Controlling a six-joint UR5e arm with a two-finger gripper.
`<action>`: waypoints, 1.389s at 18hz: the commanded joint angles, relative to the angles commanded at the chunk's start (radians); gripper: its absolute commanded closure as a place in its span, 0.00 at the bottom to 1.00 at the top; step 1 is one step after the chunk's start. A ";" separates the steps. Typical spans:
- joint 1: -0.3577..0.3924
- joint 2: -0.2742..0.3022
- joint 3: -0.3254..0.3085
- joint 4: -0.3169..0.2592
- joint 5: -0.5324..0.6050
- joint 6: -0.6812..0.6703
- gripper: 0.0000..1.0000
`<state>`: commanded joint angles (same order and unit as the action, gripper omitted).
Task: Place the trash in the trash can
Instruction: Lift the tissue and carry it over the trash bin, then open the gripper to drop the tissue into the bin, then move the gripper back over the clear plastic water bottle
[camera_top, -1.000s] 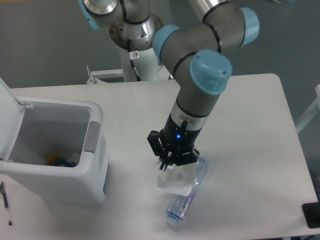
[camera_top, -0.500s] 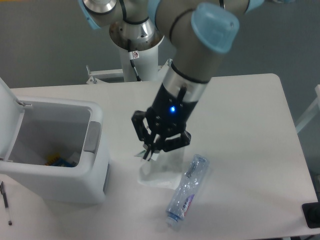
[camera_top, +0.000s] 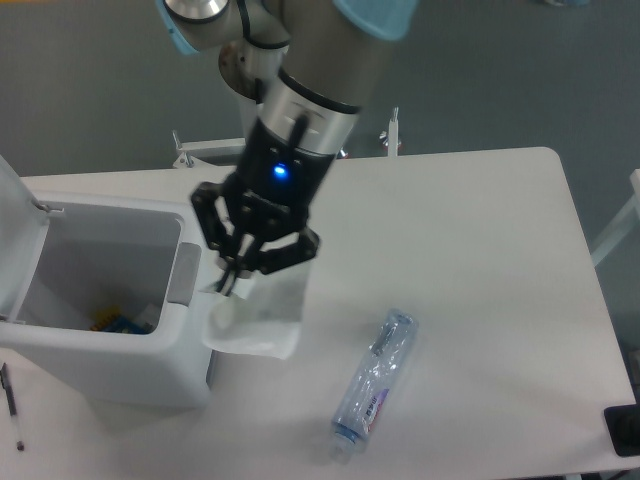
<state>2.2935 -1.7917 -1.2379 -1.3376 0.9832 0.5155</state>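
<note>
— One arm: what's its pose?
— Leaning down-left, gripper (camera_top: 240, 277) pinched shut on the plastic packet (camera_top: 256, 318), which hangs beside the trash can (camera_top: 185, 270) rim.
— Changed since before?
— It has carried the packet up off the table (camera_top: 480, 250), leftward. The bottle (camera_top: 372, 383) stays lying there.

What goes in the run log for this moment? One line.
fingers: shut on packet | packet: lifted, beside trash can rim | bottle: lying on table | lid: open
</note>
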 joint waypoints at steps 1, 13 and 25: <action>-0.015 0.006 -0.008 0.002 0.002 -0.006 1.00; -0.118 0.015 -0.087 0.092 0.011 -0.011 0.06; -0.014 -0.017 -0.071 0.095 0.012 -0.006 0.00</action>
<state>2.2792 -1.8085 -1.3085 -1.2425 0.9956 0.5093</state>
